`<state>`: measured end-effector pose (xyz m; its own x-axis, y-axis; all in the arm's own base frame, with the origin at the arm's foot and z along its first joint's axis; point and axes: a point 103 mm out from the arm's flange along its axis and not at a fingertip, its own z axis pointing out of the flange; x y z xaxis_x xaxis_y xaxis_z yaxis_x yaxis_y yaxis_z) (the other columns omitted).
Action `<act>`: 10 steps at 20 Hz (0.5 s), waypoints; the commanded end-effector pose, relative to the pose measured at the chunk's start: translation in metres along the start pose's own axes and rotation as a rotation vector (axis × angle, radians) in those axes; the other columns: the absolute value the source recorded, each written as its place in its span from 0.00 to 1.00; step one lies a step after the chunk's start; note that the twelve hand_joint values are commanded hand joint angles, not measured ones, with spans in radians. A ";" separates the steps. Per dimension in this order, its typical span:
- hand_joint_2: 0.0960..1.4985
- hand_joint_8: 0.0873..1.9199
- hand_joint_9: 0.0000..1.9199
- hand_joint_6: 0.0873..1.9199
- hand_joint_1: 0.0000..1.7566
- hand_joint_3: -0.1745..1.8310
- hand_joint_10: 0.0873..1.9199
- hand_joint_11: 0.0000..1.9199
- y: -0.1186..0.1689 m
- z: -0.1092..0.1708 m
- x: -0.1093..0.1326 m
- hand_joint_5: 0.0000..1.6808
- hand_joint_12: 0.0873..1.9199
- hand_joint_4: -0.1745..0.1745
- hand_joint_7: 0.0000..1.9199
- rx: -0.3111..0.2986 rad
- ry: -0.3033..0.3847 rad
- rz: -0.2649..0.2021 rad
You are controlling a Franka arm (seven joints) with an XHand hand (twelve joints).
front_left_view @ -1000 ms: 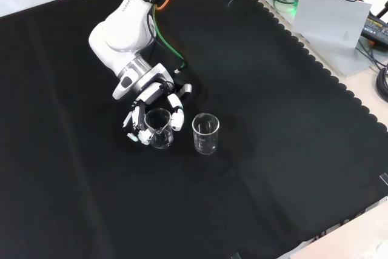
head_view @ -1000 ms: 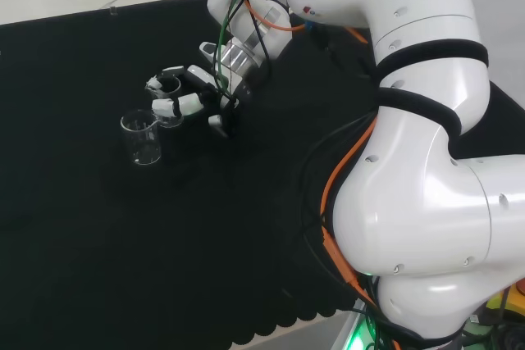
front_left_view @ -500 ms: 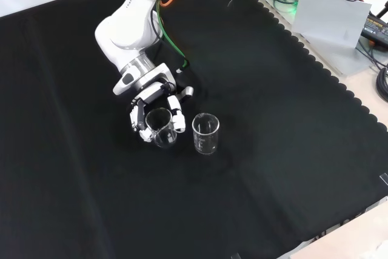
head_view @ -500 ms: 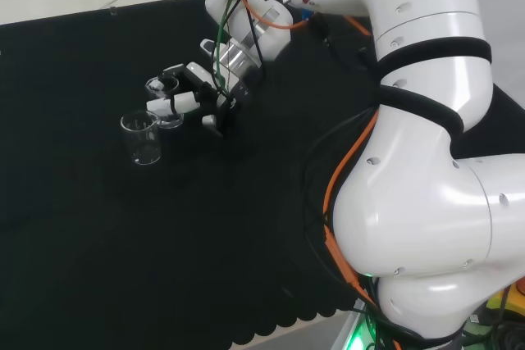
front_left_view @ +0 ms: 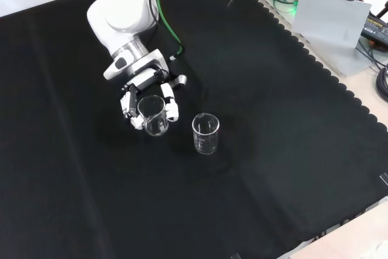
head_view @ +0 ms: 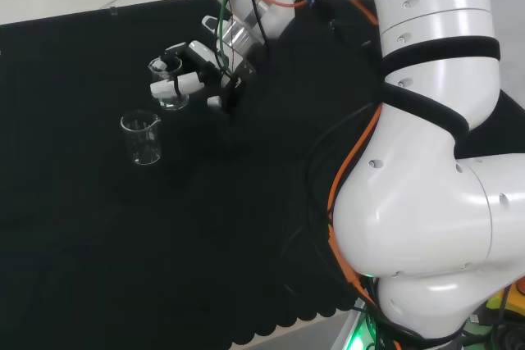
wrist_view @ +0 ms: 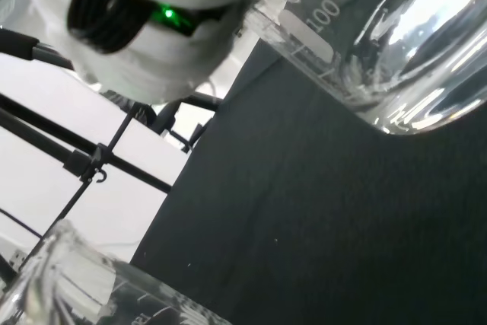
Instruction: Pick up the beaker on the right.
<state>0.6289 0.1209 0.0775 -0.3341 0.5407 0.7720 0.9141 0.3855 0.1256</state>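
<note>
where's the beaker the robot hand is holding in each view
Head view: held beaker at upper left, inside the robot hand, above the free beaker.
Front view: held beaker left of centre, in the robot hand.
Wrist view: held beaker close up, glass base showing.
Shared landmark: the free beaker standing on the cloth.

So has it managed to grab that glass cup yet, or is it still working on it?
The grab looks done: the hand has its fingers curled round one beaker. In hand is the lift; in the head view that beaker seems to hang above the cloth, and the wrist view shows cloth under its base. The other beaker stands untouched on the cloth. Little seems left beyond raising it clear.
</note>
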 end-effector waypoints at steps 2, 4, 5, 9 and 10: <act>0.41 0.48 0.72 0.49 0.74 0.46 0.46 0.59 -0.014 -0.038 0.016 0.65 0.39 0.00 0.60 0.069 -0.063 -0.040; 0.41 0.48 0.72 0.50 0.74 0.47 0.46 0.59 -0.019 -0.044 0.020 0.65 0.39 0.00 0.60 0.079 -0.075 -0.045; 0.41 0.49 0.72 0.50 0.74 0.47 0.46 0.59 -0.023 -0.047 0.022 0.65 0.39 0.00 0.60 0.085 -0.081 -0.046; 0.40 0.49 0.72 0.50 0.74 0.48 0.47 0.59 -0.037 -0.052 0.028 0.65 0.40 0.00 0.60 0.119 -0.111 -0.053; 0.40 0.49 0.72 0.50 0.74 0.48 0.47 0.59 -0.041 -0.053 0.030 0.65 0.40 0.00 0.60 0.123 -0.115 -0.054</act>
<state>0.6146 0.0944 0.1200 -0.3940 0.5763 0.7159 0.8797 0.4621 0.1122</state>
